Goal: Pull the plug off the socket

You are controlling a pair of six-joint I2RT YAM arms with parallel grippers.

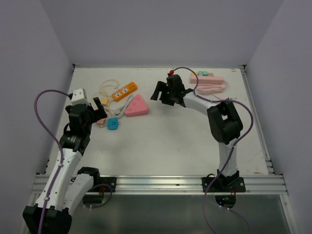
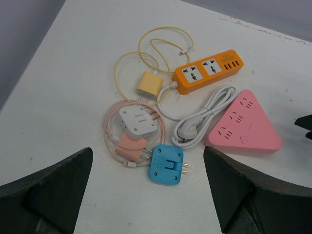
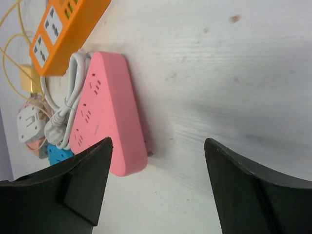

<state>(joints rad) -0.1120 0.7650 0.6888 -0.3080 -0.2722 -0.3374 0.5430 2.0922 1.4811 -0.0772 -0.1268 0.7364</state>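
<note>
The right gripper (image 3: 157, 185) is held wide, nothing between its black fingers (image 3: 83, 190). At its 10 o'clock a smooth pink triangular socket (image 3: 105, 117) is laid flat on the white table (image 3: 219, 73), a coiled white cable (image 3: 61, 117) at its 9 o'clock. The left gripper (image 2: 146, 190) is spread wide too; beneath it a blue square plug (image 2: 167, 165) is seen lying loose, an orange strip (image 2: 207, 70) at 1 o'clock.

The table (image 1: 170, 141) carries pink socket (image 2: 243, 124), orange strip (image 2: 207, 70), blue adapter (image 2: 167, 165).
</note>
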